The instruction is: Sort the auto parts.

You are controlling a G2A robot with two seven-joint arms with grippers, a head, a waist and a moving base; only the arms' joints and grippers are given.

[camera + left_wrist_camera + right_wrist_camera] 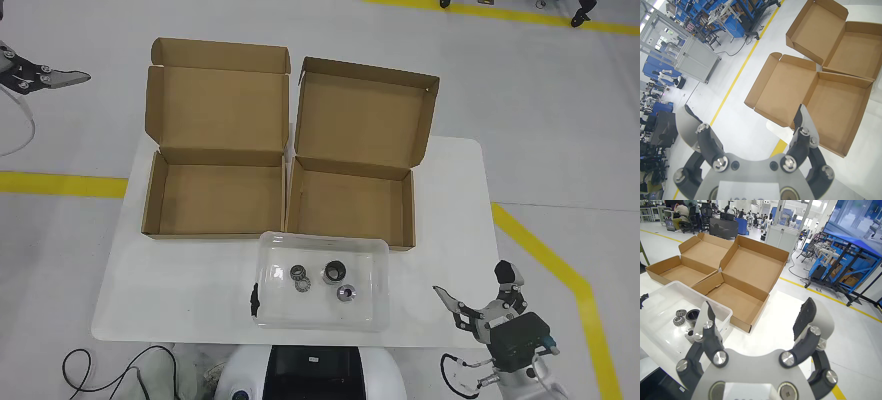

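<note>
A clear plastic tray (372, 249) stands at the table's front and holds several metal auto parts. They are two ring bearings (299, 272), a dark sleeve (334, 270) and a silver piece (346, 293). The right wrist view shows the bearings (680, 312), the sleeve (692, 315) and the silver piece (689, 334) in the tray (723, 308). My right gripper (472, 280) (758, 302) hangs open and empty over the table's front right corner, to the right of the tray. Far off the table's back left, my left gripper (45, 68) (743, 106) is open and empty.
Two open cardboard boxes stand side by side behind the tray, the left box (215, 195) (836, 113) and the right box (350, 205) (734, 300), lids folded back. A small black piece (256, 298) sits at the tray's left edge. Bare tabletop (450, 220) lies right of the boxes.
</note>
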